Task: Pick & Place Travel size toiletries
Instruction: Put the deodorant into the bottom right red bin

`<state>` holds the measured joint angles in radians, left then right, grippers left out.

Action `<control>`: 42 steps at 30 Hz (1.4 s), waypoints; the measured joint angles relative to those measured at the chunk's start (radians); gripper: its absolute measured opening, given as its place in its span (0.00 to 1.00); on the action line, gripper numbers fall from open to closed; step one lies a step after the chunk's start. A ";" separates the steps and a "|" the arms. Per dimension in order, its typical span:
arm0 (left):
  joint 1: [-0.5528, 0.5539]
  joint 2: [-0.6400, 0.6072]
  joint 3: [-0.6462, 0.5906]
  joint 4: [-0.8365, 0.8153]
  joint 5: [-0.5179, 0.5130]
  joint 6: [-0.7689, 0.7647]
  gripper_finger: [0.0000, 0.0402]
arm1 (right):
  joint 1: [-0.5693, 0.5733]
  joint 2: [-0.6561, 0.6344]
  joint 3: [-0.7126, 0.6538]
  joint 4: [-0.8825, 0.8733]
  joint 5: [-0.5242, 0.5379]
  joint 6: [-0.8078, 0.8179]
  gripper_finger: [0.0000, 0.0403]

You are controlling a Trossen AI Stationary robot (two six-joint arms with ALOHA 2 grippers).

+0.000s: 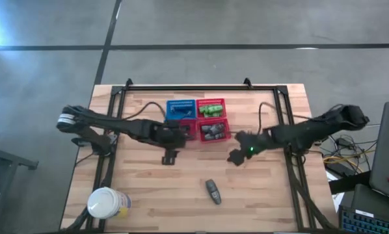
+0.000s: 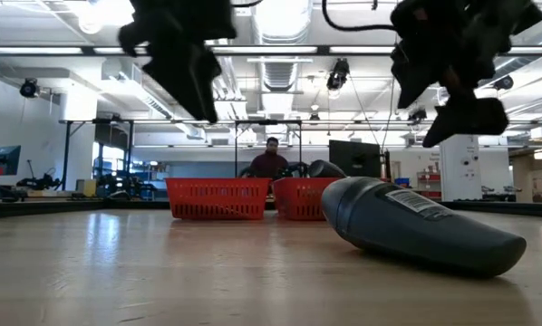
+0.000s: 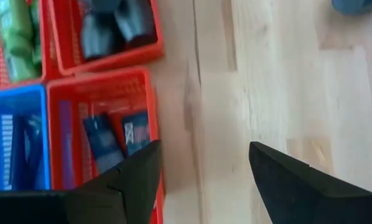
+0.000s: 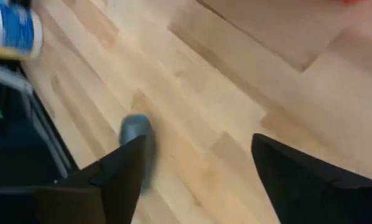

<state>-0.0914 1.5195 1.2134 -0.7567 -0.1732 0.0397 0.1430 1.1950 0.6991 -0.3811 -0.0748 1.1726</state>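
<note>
bottle: one grey bottle (image 1: 212, 191) lies on its side on bare wood, near the front middle of the table (image 1: 272, 201), well apart from the baskets; low view shows it up close with a label on its upper face.
handling: I judge it light, hard plastic, smooth and rounded, so likely to roll or squirt out of a pinch; not fragile.
grasp spot: I would close across the wider middle of the body, fingers square to its long axis, not on the tapered end.
sorted items: green tubes sit in the far red basket (image 1: 211, 106), grey ones in the near red basket (image 1: 214, 132), flat dark packets in the red basket (image 3: 105, 102) under my left wrist.
right gripper (image 1: 235, 156): hangs above the table between baskets and bottle, jaws apart, nothing between them.
left gripper (image 1: 169, 156): over the near edge of the baskets, jaws wide, empty.
hidden: blue basket (image 1: 179, 108) contents I cannot make out; left arm covers part of the basket beside it.
unclear: right wrist view is smeared, bottle just a grey blur; white jar (image 1: 106, 202) is cut off there.
background: person (image 2: 270, 161) sits far behind the table.
</note>
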 joint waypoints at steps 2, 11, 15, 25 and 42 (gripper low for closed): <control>0.000 -0.063 -0.068 0.041 -0.001 0.001 0.61 | 0.079 0.042 0.000 0.064 0.074 0.130 0.73; -0.003 -0.373 -0.336 0.135 0.002 0.014 0.61 | 0.291 0.376 0.126 0.262 0.258 0.458 0.80; -0.010 -0.505 -0.394 0.131 0.049 -0.025 0.61 | 0.310 0.518 0.340 0.073 0.254 0.403 0.82; -0.024 -0.746 -0.456 0.108 -0.045 -0.296 0.61 | 0.315 0.761 0.758 -0.413 0.232 0.343 0.84; -0.043 -0.888 -0.592 0.118 -0.026 -0.299 0.61 | 0.308 0.917 0.833 -0.415 0.139 0.342 0.85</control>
<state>-0.1340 0.6315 0.6214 -0.6388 -0.1995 -0.2590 0.4514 2.1124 1.5320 -0.7961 0.0638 1.5148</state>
